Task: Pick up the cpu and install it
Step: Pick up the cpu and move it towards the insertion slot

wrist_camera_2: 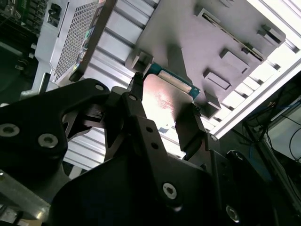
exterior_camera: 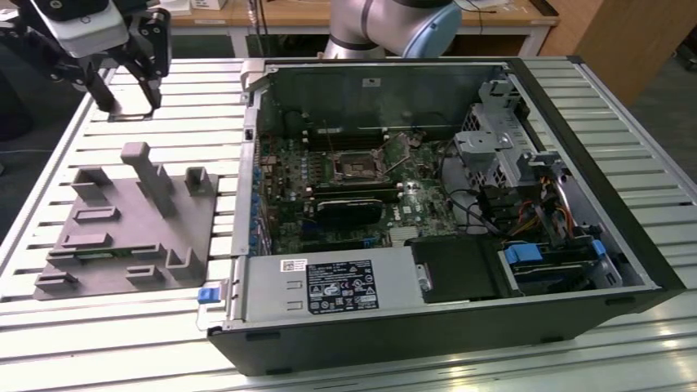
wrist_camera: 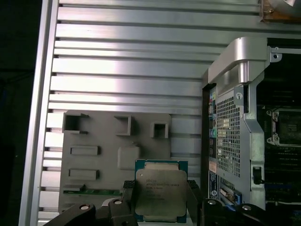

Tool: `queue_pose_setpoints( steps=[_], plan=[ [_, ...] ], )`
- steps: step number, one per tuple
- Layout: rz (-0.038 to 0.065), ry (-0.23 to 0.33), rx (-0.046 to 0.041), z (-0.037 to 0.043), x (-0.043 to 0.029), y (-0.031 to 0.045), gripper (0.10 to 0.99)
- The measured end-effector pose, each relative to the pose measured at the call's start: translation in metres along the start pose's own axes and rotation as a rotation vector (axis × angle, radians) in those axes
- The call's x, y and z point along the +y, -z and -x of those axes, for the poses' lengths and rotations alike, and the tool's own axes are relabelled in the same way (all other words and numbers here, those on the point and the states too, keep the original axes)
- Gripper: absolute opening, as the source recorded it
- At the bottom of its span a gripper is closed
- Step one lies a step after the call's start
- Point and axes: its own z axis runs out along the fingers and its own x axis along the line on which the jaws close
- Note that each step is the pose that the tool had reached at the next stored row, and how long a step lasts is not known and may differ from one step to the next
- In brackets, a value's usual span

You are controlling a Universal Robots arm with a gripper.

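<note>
I've got the cpu [wrist_camera: 160,188], a flat square with a dull silver lid and green rim, pinched between my gripper's [wrist_camera: 161,207] black jaws; beneath them, a matte grey plastic fixture [wrist_camera: 94,136] on the ribbed aluminium table [wrist_camera: 131,70], with the open computer case [exterior_camera: 381,343] off to one side

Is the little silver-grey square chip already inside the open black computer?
No, the silver-grey square cpu sits clamped between the fingers of the black gripper over the slatted metal table, outside the computer case.

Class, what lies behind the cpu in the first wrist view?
The grey fixture and slatted table lie behind the cpu, held by the gripper. What sits directly behind it is covered.
</note>
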Motion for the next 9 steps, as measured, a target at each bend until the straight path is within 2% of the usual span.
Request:
queue_pose_setpoints(
  steps=[9],
  plan=[
    [0.002,0.000,0.0001,0.0115,-0.0003,0.0000,0.525]
  ],
)
